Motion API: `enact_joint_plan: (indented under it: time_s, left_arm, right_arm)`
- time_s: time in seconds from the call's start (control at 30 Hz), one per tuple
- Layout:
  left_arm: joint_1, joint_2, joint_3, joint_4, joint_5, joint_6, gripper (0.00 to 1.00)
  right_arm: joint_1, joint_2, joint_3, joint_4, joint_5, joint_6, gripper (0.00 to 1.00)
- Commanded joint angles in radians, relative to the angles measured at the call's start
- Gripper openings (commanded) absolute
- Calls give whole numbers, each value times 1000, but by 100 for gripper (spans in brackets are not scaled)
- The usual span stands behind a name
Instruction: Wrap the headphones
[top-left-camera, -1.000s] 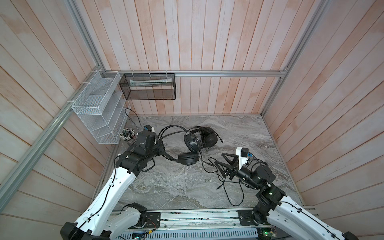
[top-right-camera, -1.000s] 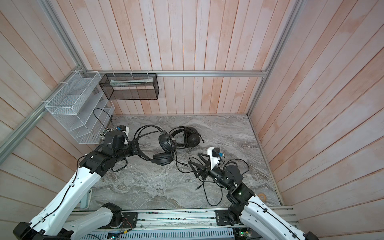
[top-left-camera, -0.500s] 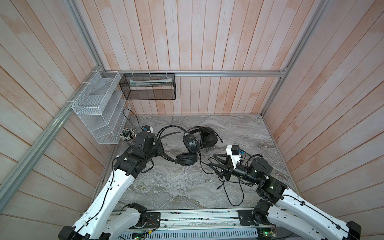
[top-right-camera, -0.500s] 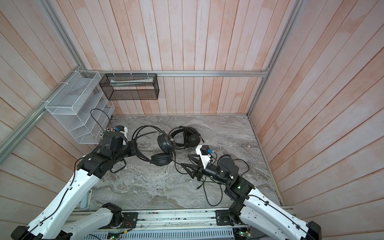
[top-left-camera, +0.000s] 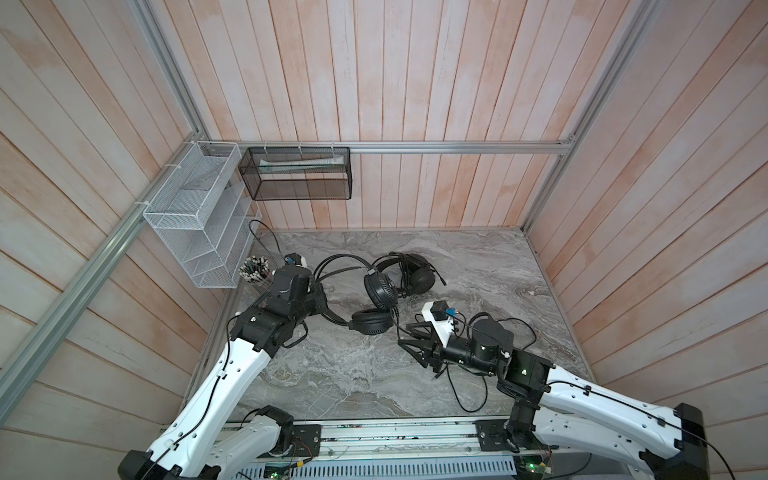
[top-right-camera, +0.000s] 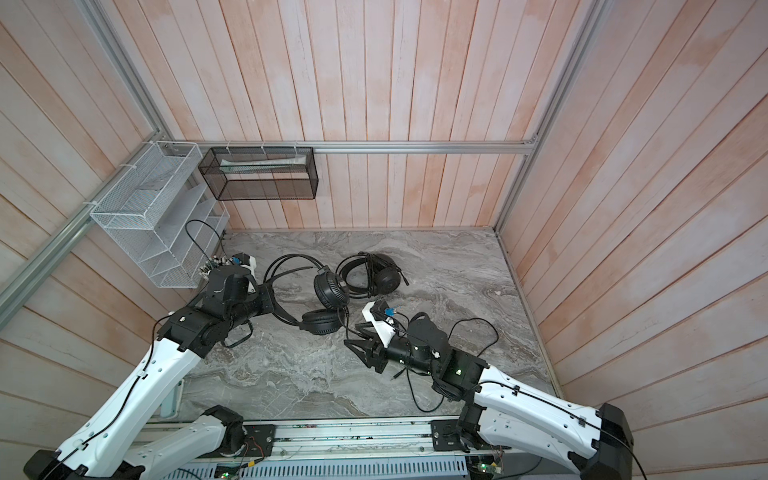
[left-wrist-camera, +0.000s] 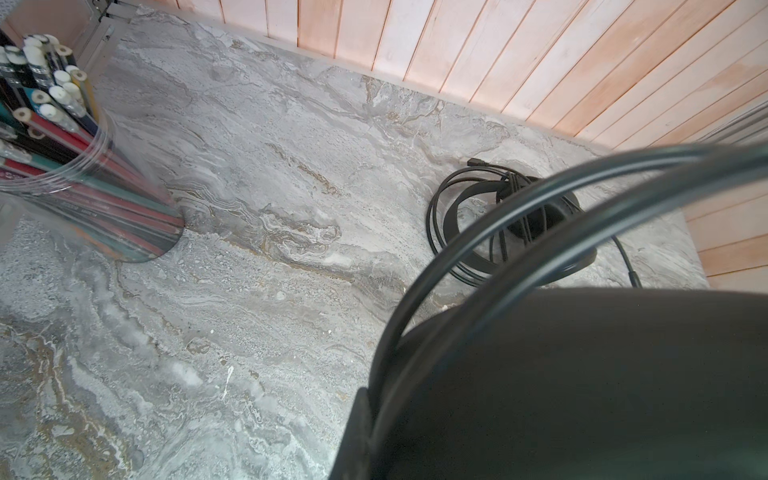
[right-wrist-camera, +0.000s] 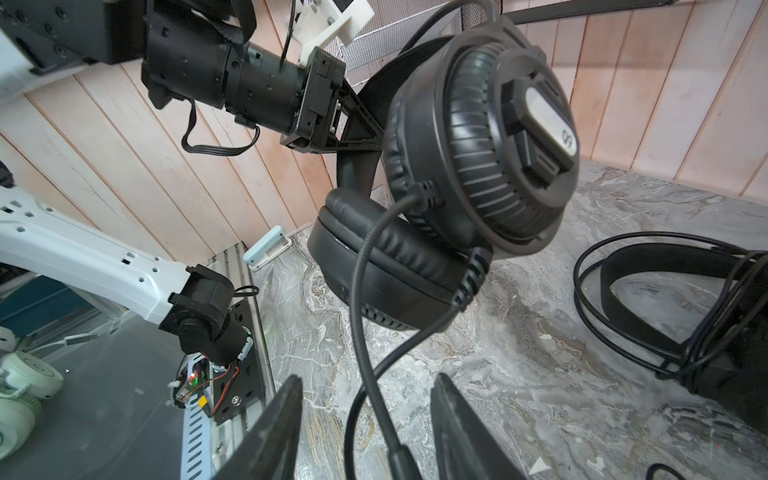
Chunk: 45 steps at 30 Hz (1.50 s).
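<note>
Right wrist view is showing the right gripper (right-wrist-camera: 365, 419) with its jaws spread apart. The thin cable (right-wrist-camera: 356, 291) of the held headset (right-wrist-camera: 478, 137) is running down through the gap and touching neither finger. Beyond it, the left gripper (right-wrist-camera: 370, 139) is clamping tight on that headset's headband, and the two earcups are touching, one leaning against the other.

In both top views the left gripper (top-left-camera: 321, 300) is sitting left of centre with the headband looping out of it. The held headset (top-left-camera: 379, 290) is lying in the middle of the frame. Its lower earcup is just beside the right gripper (top-left-camera: 406, 334), which is reaching in from the lower right and pointing left. The cable is trailing on in loose loops over the marble table (top-left-camera: 332, 374) beneath the right arm.

The second headset (top-left-camera: 413, 272) is resting just above and right of the held one, nearer the back wall, with cable wound around it. The left wrist view is catching the second headset (left-wrist-camera: 449, 220) beyond the held headband. A pencil cup (top-left-camera: 254, 271) is standing at the table's left edge, below a white wire rack (top-left-camera: 187, 232).
</note>
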Motion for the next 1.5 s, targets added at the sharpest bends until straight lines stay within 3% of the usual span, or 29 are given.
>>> enact_joint_plan:
  time_s: [0.0,0.27,0.6,0.93,1.27,1.33,1.37,1.47]
  left_arm:
    - [-6,-20,-7,57,2,-11,0]
    - [-8,-32,-25,56,-2,-6,0]
    - [-28,-41,-60,76,-18,16,0]
    - [-67,-64,-108,108,-50,44,0]
    - [-82,-70,-133,110,-97,70,0]
    - [-86,-70,-145,115,-119,75,0]
    - [-89,-71,-152,118,-124,78,0]
    - [-100,-72,-166,131,-141,85,0]
  right_arm:
    - [17,39,47,-32,150,4,39]
    - [27,66,74,-53,329,43,24]
    - [28,114,147,-167,469,143,20]
    - [25,157,168,-174,463,168,26]
    - [26,168,195,-220,492,176,23]
    - [22,168,210,-249,516,166,21]
    - [18,172,219,-274,536,181,11]
    - [10,200,255,-336,565,187,8]
